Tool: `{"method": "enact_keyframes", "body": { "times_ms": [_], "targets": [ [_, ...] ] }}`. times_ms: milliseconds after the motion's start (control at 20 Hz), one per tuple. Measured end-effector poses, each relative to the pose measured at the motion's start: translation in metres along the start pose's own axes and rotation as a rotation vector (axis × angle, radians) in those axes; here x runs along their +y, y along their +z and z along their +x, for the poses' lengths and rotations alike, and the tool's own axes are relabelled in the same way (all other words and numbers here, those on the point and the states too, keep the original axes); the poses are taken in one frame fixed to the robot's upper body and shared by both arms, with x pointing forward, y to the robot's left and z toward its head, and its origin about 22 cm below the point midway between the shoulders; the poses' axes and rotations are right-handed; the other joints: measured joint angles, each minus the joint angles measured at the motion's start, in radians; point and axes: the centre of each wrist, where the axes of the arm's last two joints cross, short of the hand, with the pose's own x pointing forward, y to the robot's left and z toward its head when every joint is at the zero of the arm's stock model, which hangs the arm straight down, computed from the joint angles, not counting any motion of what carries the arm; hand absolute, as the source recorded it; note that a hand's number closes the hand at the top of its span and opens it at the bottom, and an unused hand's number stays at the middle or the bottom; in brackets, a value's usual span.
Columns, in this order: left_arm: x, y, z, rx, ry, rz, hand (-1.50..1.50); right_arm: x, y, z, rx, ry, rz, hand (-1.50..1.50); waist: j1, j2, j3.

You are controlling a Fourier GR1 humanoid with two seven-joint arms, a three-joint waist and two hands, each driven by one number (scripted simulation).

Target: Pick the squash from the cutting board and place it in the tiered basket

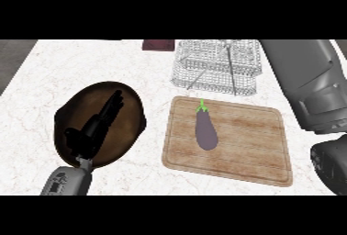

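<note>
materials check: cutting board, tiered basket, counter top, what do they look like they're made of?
Cutting board: looks like wood with a matte finish; tan plank grain and a groove near the rim show.
Tiered basket: looks like thin metal wire, light grey; open mesh you can see through.
Counter: looks like marble or similar stone, white with faint reddish veins; whether polished is unclear.

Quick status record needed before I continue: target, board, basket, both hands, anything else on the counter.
target: purple eggplant-like vegetable with green stem, lying on the cutting board, untouched
cutting board: wooden, centre-right of the counter
basket: wire tiered basket, just behind the board
left hand: open, fingers straight, above a dark brown plate, left of the board
right hand: only partly visible at the right edge, fingers hidden; grey forearm above it
other: dark red object at the far edge, partly cut off
</note>
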Motion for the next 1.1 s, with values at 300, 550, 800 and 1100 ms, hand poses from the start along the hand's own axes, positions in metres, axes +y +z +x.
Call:
{"method": "enact_keyframes", "body": {
  "times_ms": [300, 550, 800, 1100],
  "targets": [
    [-0.005, 0.0, -0.001, 0.0, 0.002, -0.004, 0.0, 0.003, -0.003, -0.001, 0.162, -0.189, 0.099, -1.5, -0.003, -0.001, 0.0],
    [-0.005, 0.006, -0.002, -0.002, 0.006, -0.002, 0.0, 0.01, -0.005, -0.007, 0.22, -0.328, 0.126, -1.5, -0.004, -0.002, 0.0],
    [-0.002, 0.008, -0.004, 0.0, 0.008, 0.012, 0.0, -0.01, -0.003, -0.009, 0.208, -0.39, -0.026, -1.5, -0.016, -0.005, 0.0],
    [-0.003, 0.005, -0.001, -0.002, 0.01, 0.016, 0.0, -0.065, 0.006, -0.034, 0.203, -0.38, -0.372, -1.5, -0.024, -0.004, 0.0]
  ]
}}
